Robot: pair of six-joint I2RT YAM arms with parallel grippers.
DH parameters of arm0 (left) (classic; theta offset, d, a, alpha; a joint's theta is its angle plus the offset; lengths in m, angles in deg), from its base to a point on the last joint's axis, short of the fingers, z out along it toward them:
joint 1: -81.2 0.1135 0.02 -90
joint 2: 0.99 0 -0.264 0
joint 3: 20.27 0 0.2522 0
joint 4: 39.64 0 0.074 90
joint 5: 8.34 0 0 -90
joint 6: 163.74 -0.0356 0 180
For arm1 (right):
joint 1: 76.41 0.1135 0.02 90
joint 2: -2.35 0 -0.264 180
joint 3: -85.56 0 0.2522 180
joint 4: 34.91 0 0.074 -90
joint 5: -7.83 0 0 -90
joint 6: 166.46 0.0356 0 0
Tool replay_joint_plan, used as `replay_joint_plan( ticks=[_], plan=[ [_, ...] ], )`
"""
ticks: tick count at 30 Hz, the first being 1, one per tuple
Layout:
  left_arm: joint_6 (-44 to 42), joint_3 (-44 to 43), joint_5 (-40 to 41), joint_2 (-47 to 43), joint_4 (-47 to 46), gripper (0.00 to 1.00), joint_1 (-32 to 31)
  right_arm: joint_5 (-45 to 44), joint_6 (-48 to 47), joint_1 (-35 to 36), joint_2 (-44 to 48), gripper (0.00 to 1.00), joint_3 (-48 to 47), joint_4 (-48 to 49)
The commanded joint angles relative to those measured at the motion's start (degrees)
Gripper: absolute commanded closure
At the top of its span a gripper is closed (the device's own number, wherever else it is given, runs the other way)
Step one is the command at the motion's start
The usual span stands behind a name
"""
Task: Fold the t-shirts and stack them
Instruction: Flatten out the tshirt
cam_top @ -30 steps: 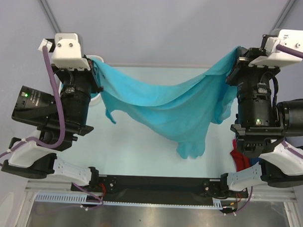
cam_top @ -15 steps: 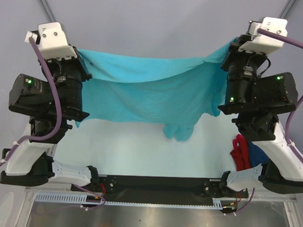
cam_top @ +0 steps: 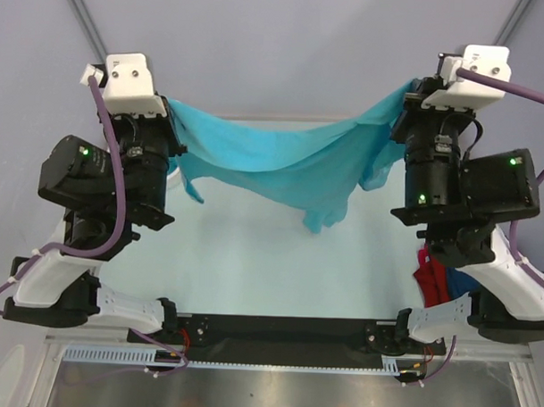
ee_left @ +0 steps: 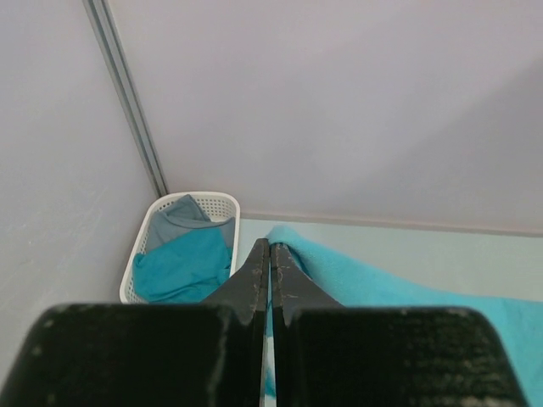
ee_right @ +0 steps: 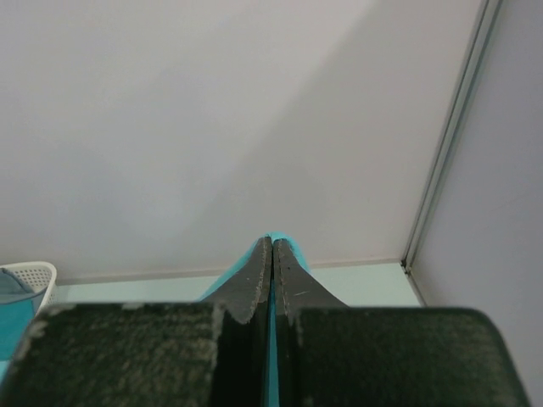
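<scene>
The left hand (cam_top: 166,110), at about 10 o'clock in the overhead view, is raised high and pinched fully closed on one edge of the teal t-shirt (cam_top: 282,164). The right hand (cam_top: 408,90), at about 2 o'clock, is raised to a similar height and clamped tight on the opposite edge. Each wrist view shows the two dark fingers pressed together with teal fabric caught between them.

The shirt hangs between the two hands, off the tabletop (cam_top: 252,265). It sags in the middle, and a bunched fold droops lowest just right of centre.

In the left wrist view, a white slotted basket (ee_left: 216,199) sits in the far corner at about 8 o'clock. It holds a grey t-shirt (ee_left: 178,220) and some teal cloth (ee_left: 182,267).

At about 4 o'clock overhead, a red t-shirt (cam_top: 428,271) and a navy t-shirt (cam_top: 459,281) lie on the tabletop, partly hidden behind the right arm.
</scene>
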Motion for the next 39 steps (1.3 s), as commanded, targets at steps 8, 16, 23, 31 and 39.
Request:
replay_joint_plan(
  ticks=[8, 16, 23, 31, 39],
  plan=[
    [-9.0, 0.3, 9.7, -0.7, -11.5, 1.00, -13.9, -7.4, -28.6, 11.3, 1.2, 1.00, 2.6, 32.9],
    [-7.3, 4.2, 12.7, -2.3, -11.6, 1.00, -17.2, -7.5, -33.4, 13.1, 0.5, 1.00, 5.1, 40.6],
    [-6.2, 12.0, 10.0, -6.4, -14.3, 1.00, -12.8, -5.3, -19.4, 7.0, 3.9, 1.00, 11.1, 30.2],
    [-3.3, 24.9, 5.0, -10.1, -16.1, 1.00, -1.6, 3.1, 23.2, -9.9, 7.0, 1.00, 13.9, -15.5],
    [37.9, 11.6, -17.5, -3.1, 31.4, 1.00, 17.8, 15.6, 42.7, -26.1, 2.9, 1.00, 11.8, -31.5]
  ],
)
